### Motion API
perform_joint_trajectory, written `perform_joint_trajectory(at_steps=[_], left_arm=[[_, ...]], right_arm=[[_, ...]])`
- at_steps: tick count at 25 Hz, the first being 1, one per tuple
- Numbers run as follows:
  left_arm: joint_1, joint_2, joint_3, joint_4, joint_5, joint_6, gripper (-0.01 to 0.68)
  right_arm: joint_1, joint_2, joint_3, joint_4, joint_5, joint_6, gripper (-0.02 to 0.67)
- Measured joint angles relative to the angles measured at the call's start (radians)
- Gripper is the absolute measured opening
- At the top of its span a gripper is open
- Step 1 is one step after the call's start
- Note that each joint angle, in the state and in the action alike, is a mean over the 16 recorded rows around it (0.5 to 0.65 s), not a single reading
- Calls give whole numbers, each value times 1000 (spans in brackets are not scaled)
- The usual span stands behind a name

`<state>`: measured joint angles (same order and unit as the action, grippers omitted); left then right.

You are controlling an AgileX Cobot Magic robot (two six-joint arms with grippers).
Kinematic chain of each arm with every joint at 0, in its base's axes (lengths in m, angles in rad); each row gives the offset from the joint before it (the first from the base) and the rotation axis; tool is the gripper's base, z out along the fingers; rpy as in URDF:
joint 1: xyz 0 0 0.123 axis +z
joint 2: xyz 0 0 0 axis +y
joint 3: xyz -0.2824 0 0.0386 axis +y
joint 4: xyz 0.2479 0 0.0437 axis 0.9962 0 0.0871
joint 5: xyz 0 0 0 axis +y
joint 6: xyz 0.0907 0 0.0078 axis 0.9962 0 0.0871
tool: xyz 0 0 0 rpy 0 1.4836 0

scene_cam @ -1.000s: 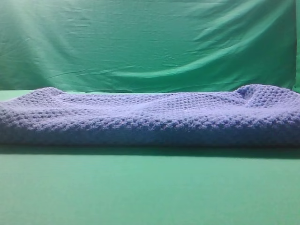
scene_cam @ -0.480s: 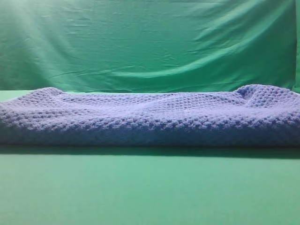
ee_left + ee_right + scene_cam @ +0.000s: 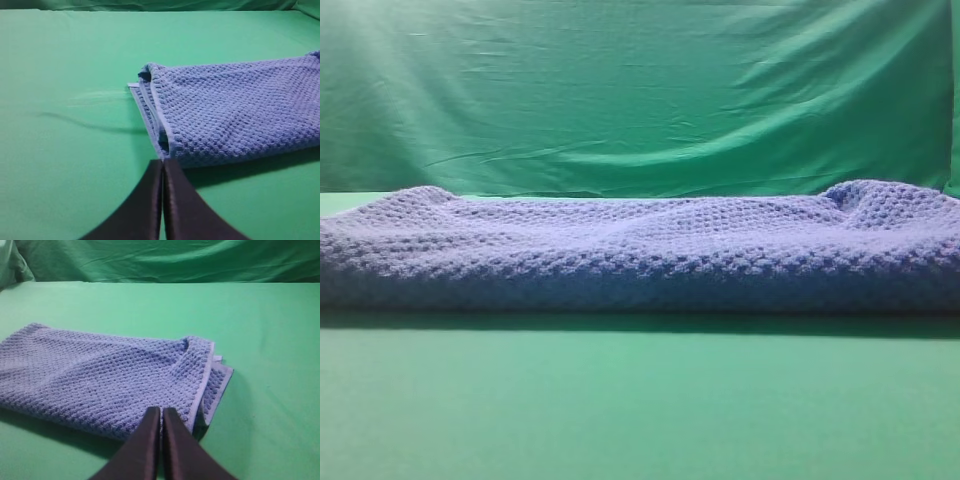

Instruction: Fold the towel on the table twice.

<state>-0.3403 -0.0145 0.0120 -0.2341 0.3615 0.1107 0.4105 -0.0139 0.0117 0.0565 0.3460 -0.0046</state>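
One folded towel [image 3: 640, 255] on table [image 3: 640, 410]

The left tool [image 3: 163, 167] has its two dark fingers pressed flat together, empty, pointing forward. The right tool [image 3: 161, 415] matches it, fingers closed, gripping nothing.
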Motion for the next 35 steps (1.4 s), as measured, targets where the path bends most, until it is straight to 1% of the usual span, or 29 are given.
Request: perform_joint_trajectory(at_steps=[8, 21, 24, 29, 35], left_arm=[[1, 0, 1, 37, -12, 1, 0], [2, 0, 1, 41, -12, 3, 0], [11, 0, 1, 41, -12, 4, 0], [64, 0, 1, 40, -12, 4, 0], [177, 0, 1, 40, -12, 4, 0]], right_arm=[[0, 0, 15, -24, 18, 0, 0], [0, 0, 15, -38, 38, -1, 0], [-4, 0, 15, -38, 38, -1, 0], [-46, 0, 15, -38, 38, -1, 0], [-155, 0, 15, -38, 38, -1, 0]])
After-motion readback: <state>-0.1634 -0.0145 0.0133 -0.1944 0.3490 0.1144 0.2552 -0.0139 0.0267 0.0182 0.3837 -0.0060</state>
